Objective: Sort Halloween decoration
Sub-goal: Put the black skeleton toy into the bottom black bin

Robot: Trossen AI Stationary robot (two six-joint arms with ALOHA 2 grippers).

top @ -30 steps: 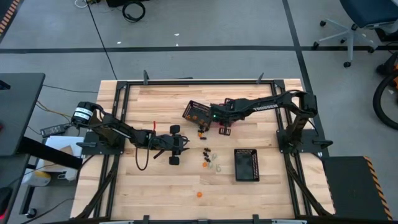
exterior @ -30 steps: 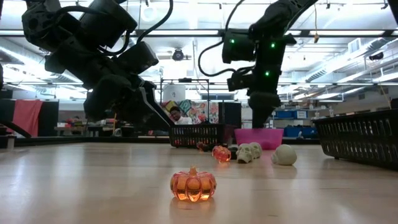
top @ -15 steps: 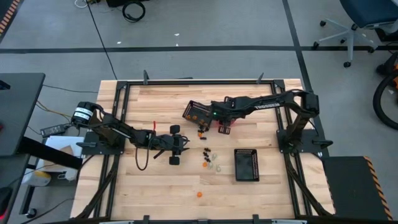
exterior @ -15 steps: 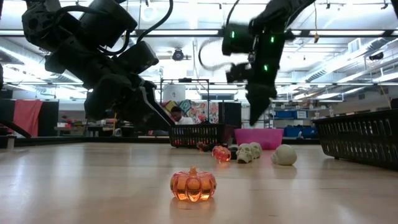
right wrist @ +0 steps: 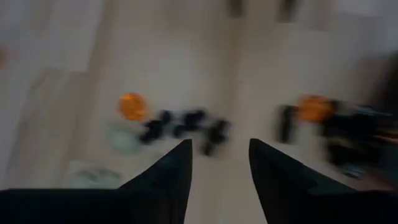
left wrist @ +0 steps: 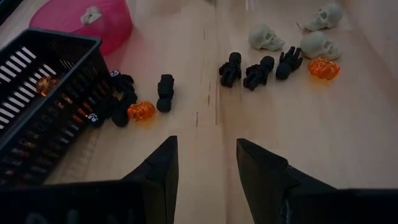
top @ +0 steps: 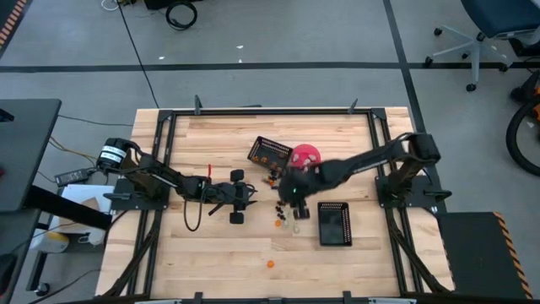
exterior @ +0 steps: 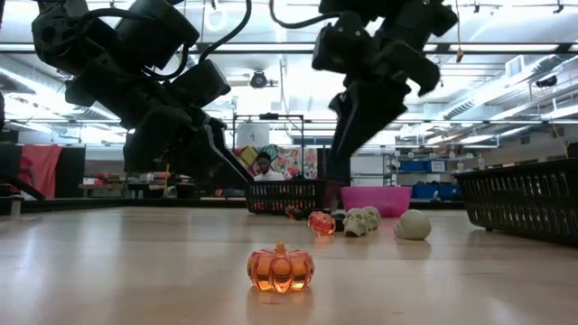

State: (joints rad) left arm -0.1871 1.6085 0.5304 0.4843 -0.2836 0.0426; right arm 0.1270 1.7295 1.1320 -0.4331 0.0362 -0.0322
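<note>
Right gripper: the right gripper (top: 291,192) is seen above the middle of the table (top: 219,253), over the loose cluster of trinkets; its fingers (right wrist: 165,177) are parted with an empty gap between them, and nothing is held.
Left gripper: the left gripper (top: 243,195) is poised on the left half of the table, pointed toward the trinkets; its fingers (left wrist: 158,171) are set apart with bare wood between them, and nothing is gripped.
Black trinkets: three black figures (left wrist: 256,68) are laid in a row near the skulls; more black pieces (left wrist: 165,92) are gathered just beside the mesh basket.
Orange trinkets: one orange pumpkin (exterior: 281,266) is set alone near the front edge, well apart from the rest; another (left wrist: 141,111) is placed beside the basket, and one (left wrist: 323,67) is found next to the skulls.
Pale trinkets: three pale skulls (left wrist: 266,38) are grouped near the black row; several pale pieces are seen inside the pink bowl (left wrist: 115,28).
Baskets: orange pieces are held in the black mesh basket (top: 270,153) beside the bowl; a second mesh basket (top: 335,223) is placed to the right of the cluster.
</note>
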